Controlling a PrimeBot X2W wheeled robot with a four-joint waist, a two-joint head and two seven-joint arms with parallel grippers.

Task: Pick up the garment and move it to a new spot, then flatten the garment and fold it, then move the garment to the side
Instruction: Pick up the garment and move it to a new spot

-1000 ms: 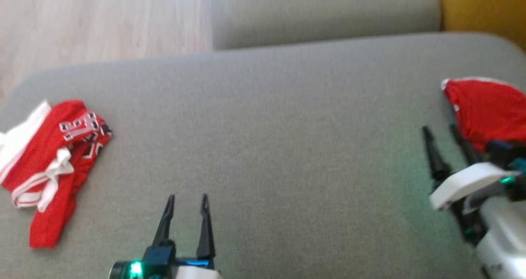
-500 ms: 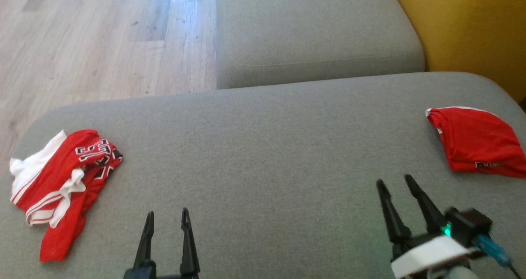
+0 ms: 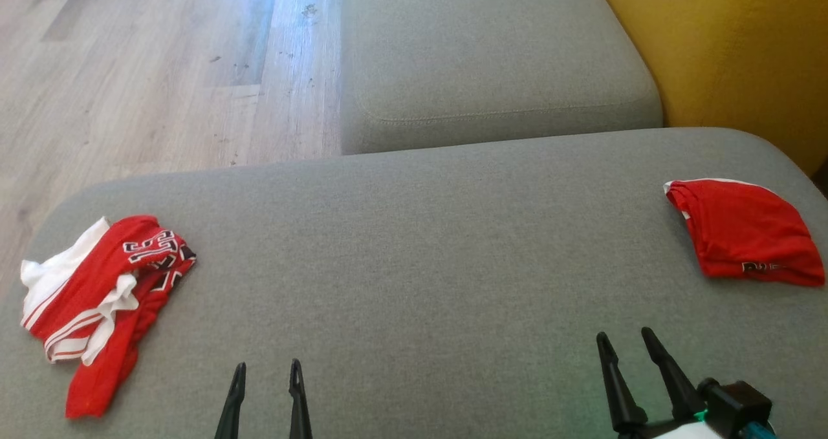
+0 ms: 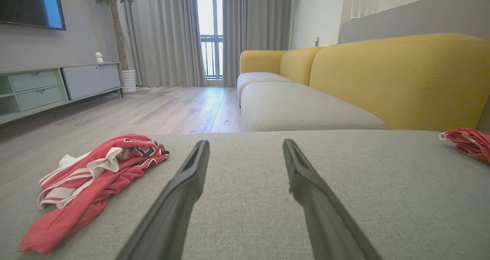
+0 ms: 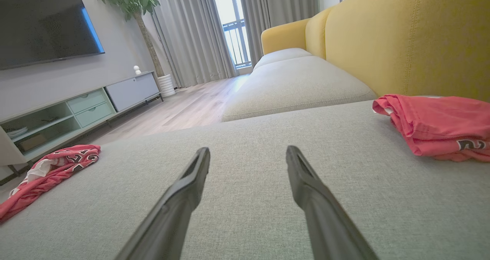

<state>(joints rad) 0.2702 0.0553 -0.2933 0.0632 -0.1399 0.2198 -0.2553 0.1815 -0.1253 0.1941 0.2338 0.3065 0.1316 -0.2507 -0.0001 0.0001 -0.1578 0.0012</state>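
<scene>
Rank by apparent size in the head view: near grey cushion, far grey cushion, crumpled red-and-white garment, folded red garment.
Largest first:
near grey cushion
far grey cushion
crumpled red-and-white garment
folded red garment
Last two look close; order unsure.

The crumpled red and white mesh jersey (image 3: pixel 97 297) at the left of the head view carries black block characters outlined in white on its upper fold. They look like a 1 and a 5, but creases break them up, so the reading is unsure. The folded red fabric garment (image 3: pixel 744 245) at the right shows outlined lettering along its lower edge, too small to read.
</scene>
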